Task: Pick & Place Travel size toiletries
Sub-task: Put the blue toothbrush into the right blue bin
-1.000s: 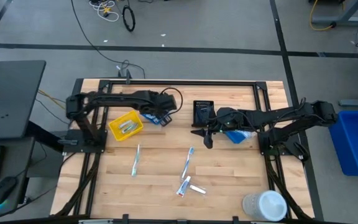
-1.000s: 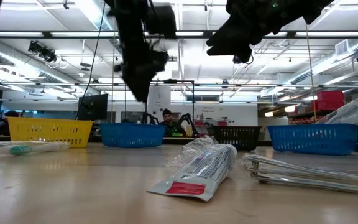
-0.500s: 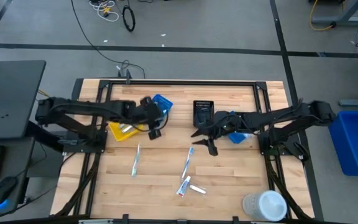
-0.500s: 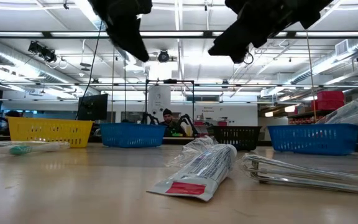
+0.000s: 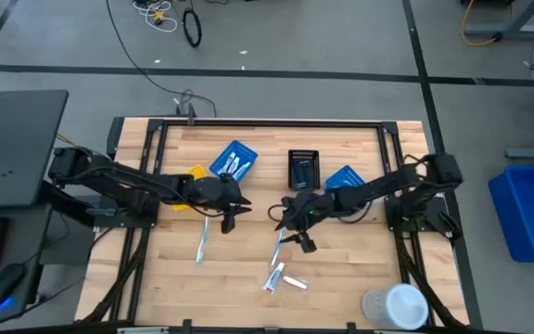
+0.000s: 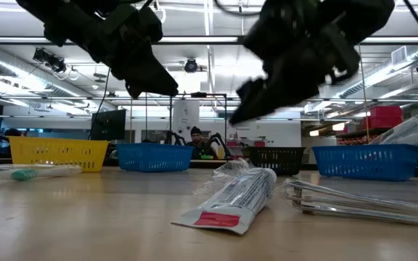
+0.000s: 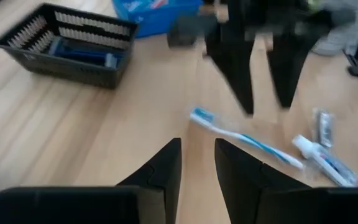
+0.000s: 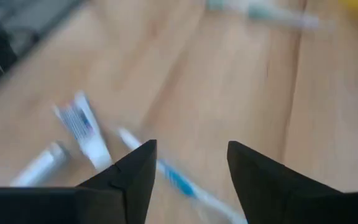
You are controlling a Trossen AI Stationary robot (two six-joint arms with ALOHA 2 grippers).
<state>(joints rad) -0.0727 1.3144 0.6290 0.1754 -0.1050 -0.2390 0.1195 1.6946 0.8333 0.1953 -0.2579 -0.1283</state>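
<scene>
Bins are already holding some toiletries; four are lying loose on the tabletop (image 5: 360,269). The right tool (image 5: 297,237), fingers wide and empty, is hovering over a toothbrush (image 5: 279,243). The left tool (image 5: 227,216), narrowly parted, is hanging near another toothbrush (image 5: 202,239).

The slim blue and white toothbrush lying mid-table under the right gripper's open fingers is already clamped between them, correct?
Not clamped. In the right wrist view the right gripper is open, and the slim blue and white toothbrush lies on the wooden table beyond its fingers, not yet gripped.
</scene>
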